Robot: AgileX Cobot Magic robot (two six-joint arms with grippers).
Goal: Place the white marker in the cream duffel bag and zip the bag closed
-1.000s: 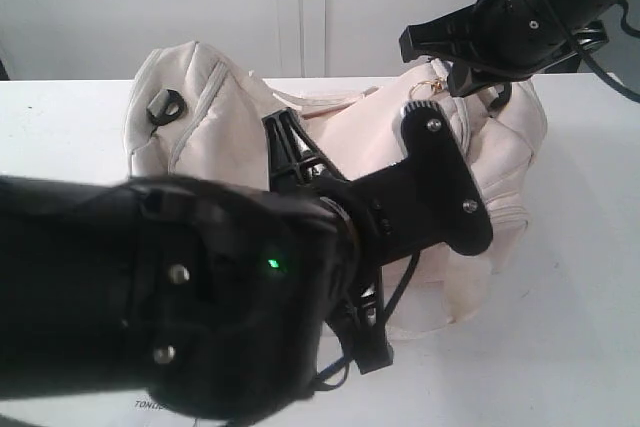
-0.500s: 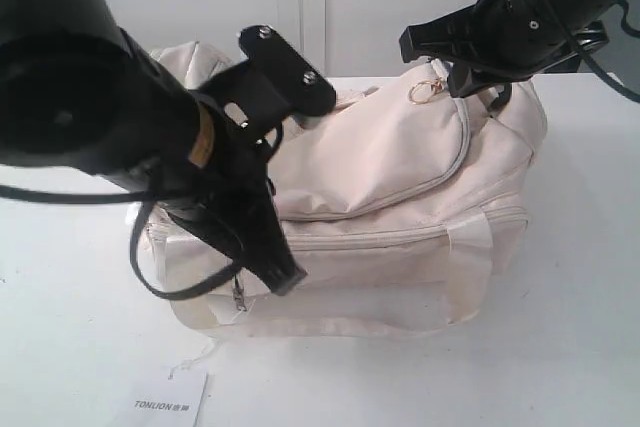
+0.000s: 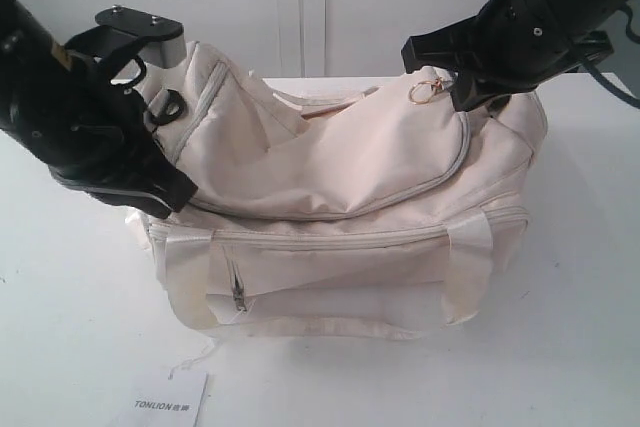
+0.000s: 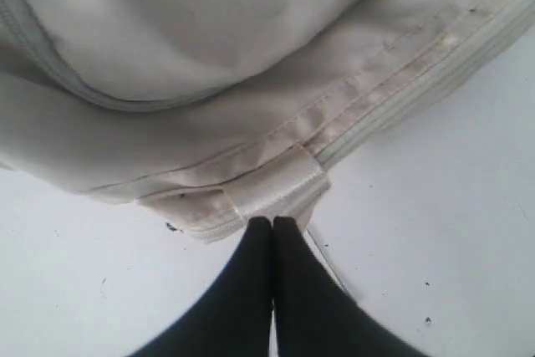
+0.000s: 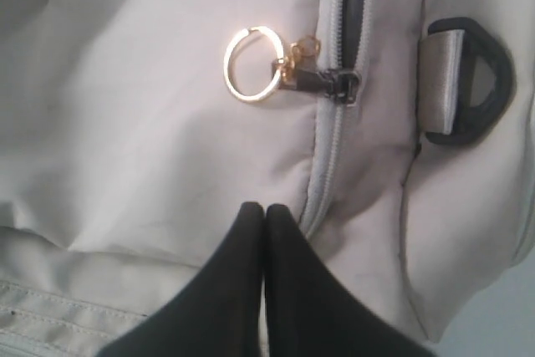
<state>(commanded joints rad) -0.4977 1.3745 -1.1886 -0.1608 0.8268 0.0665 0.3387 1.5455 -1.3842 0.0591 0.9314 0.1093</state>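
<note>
right gripper (image 5: 264,207) and left gripper (image 4: 272,221): fingers pressed together, empty. gold keyring pull (image 5: 253,63) ungrasped; risk: cream duffel bag (image 3: 350,177) zip ends short of fully shut.

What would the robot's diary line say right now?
bag: on table | zipper: small gap past slider | marker: not seen | left pincer: shut, at strap | right pincer: shut, beside zipper, gold ring not held

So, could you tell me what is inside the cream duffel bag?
Only a dark slit of lining shows beside the zipper slider, near the gold keyring. Elsewhere the cream duffel bag is zipped shut, so any contents are hidden; no white marker shows.
</note>
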